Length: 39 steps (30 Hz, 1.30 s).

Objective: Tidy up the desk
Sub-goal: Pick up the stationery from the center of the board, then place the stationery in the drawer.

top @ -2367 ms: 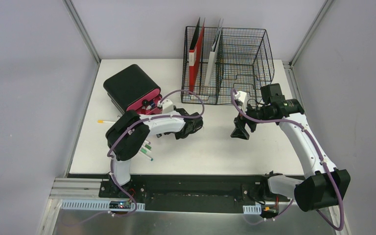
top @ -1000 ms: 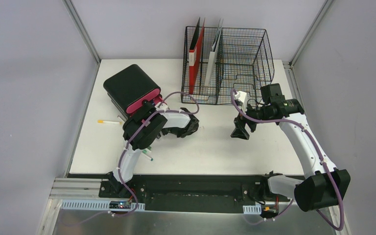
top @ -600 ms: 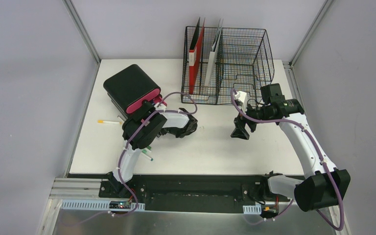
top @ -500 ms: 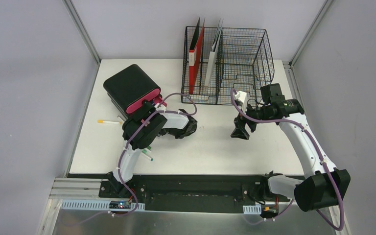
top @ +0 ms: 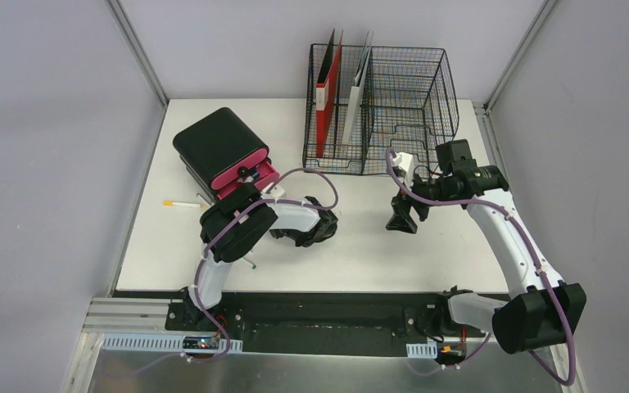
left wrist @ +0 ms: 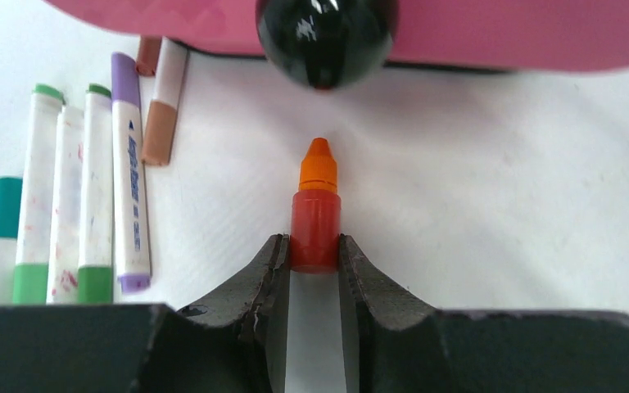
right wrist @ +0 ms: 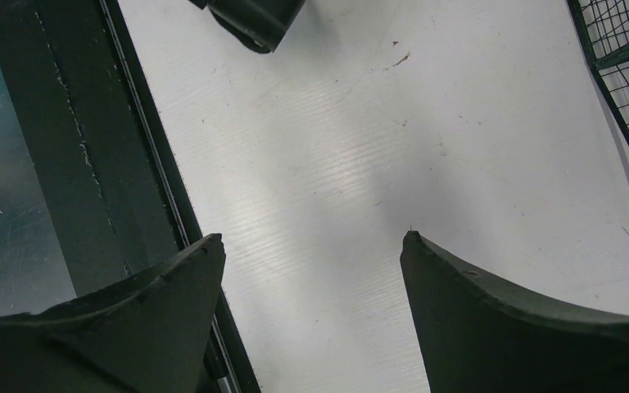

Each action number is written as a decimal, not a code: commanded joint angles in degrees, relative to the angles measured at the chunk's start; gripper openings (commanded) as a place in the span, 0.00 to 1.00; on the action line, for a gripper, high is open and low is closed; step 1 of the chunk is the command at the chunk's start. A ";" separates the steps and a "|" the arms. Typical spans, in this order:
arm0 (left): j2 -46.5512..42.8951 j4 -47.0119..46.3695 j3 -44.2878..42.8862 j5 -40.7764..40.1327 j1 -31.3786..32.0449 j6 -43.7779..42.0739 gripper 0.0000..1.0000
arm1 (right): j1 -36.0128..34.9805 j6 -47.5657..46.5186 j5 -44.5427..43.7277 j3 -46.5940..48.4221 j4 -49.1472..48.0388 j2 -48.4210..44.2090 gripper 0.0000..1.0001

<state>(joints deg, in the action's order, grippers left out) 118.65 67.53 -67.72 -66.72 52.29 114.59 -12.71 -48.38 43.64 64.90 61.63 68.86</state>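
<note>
Between the fingertips of the left gripper (left wrist: 314, 250) sits a small orange-tipped bottle (left wrist: 315, 214). The jaws are drawn in close, touching its red body on both sides, and that body ends at the fingertips. Whether it is already lifted cannot be told. Under the tool lies the desk (top: 377, 254), white and bare just around the tip. Straight ahead of the bottle's nose are the pink edge of a pencil case (left wrist: 540, 33) and a black round knob (left wrist: 325, 37). Off to the tool's left, loose markers (left wrist: 90, 188) lie side by side. The right gripper (right wrist: 311, 246) hangs wide open over the desk with nothing between its fingers, and a wire rack (right wrist: 622, 49) stands at its far right.

The grip looks thin: only the very tips pinch a round, smooth body. A quick lift or swing could let the bottle pivot nose-down or slide out. Any push forward would likely knock the orange tip against the knob or the case edge. A sideways sweep to the left could scatter the loose markers.
</note>
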 commanded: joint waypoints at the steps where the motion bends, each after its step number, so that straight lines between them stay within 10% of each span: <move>1: -5.08 -1.49 0.59 1.12 4.16 -1.51 0.00 | 0.32 -1.37 0.40 0.13 -0.48 -1.13 0.82; 10: -9.60 -1.56 -0.74 0.64 13.09 -11.65 0.00 | 0.32 -1.45 0.22 0.13 -0.37 -1.32 0.82; 17: -18.46 -15.79 3.07 5.40 14.05 -38.22 0.00 | 0.32 -1.72 0.57 0.21 -0.09 -1.60 0.82; 24: -33.66 -46.20 16.05 21.50 11.32 -70.66 0.00 | 0.32 -1.72 0.74 0.18 -0.08 -2.11 0.82; 39: -55.00 -39.31 10.17 63.81 -10.57 -109.20 0.00 | 0.32 -1.82 1.13 0.31 0.15 -2.07 0.82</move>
<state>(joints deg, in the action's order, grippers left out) 65.98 25.28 -52.16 -14.48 45.12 16.56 -12.67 -48.66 43.68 64.90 61.69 68.18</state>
